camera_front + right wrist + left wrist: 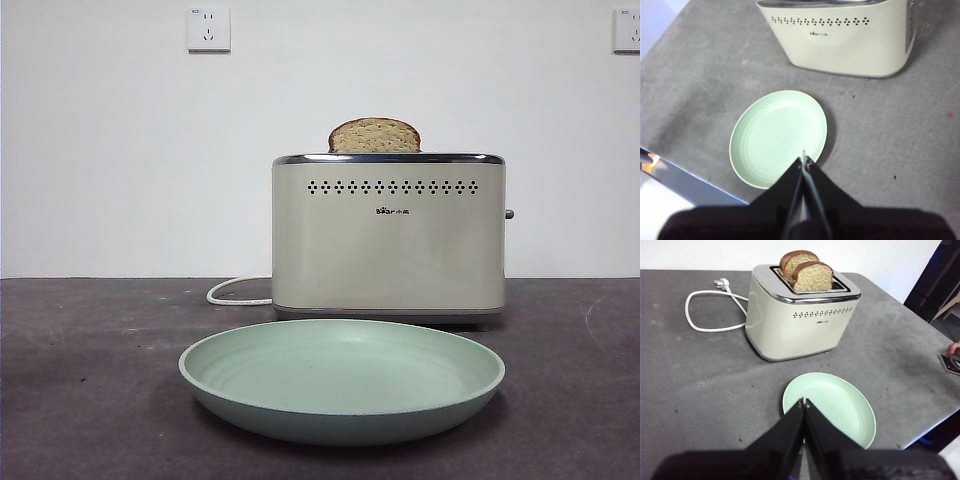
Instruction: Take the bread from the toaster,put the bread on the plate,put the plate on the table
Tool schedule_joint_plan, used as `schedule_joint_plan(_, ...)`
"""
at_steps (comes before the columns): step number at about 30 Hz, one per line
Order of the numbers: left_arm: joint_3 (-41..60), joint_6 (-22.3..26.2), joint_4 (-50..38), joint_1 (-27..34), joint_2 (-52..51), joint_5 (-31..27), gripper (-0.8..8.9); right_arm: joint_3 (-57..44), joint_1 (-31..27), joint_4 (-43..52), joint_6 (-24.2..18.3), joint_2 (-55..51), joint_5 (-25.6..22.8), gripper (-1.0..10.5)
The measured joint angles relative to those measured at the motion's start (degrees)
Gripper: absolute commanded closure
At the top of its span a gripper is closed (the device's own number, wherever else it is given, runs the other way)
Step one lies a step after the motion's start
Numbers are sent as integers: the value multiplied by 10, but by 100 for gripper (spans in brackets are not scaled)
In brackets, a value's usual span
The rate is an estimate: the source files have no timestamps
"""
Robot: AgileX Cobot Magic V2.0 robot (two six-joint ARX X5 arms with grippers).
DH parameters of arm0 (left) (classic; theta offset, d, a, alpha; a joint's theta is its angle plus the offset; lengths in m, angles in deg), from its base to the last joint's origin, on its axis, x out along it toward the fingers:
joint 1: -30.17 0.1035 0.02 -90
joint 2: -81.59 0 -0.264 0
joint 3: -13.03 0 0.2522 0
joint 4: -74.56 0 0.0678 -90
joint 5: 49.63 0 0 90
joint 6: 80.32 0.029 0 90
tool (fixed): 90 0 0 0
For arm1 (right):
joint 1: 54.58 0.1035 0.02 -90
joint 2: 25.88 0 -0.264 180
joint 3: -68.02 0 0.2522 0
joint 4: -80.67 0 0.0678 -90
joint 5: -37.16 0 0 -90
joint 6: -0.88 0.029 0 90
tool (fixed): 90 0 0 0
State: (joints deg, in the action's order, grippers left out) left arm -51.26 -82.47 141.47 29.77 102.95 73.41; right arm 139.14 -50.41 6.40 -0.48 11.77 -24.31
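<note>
While both claws hover pressed together, left claw [803, 402], right claw [804, 160], bread [812, 277] well apart in toaster [795, 320].

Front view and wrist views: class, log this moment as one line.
bread: in toaster | plate: empty, on table | left gripper: shut, idle | right gripper: shut, idle

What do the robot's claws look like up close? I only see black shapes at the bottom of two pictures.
Both look alike. The left gripper and the right gripper are each two flat, matte black jaws, broad at the base and tapering to a thin point. No cables, markings or other colours show on them.
</note>
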Motion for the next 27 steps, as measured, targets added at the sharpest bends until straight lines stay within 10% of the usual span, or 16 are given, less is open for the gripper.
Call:
schedule_joint_plan(5, -4, 2, 0, 0, 7, 2, 692, 0, 0, 0, -4, 0, 0, 744)
schedule_joint_plan(9, -4, 2, -1, 0, 7, 2, 239, 0, 0, 0, -4, 0, 0, 334)
schedule_joint_plan(27, -5, 2, -203, -9, 113, 100, 248, 0, 0, 0, -1, 2, 0, 348)
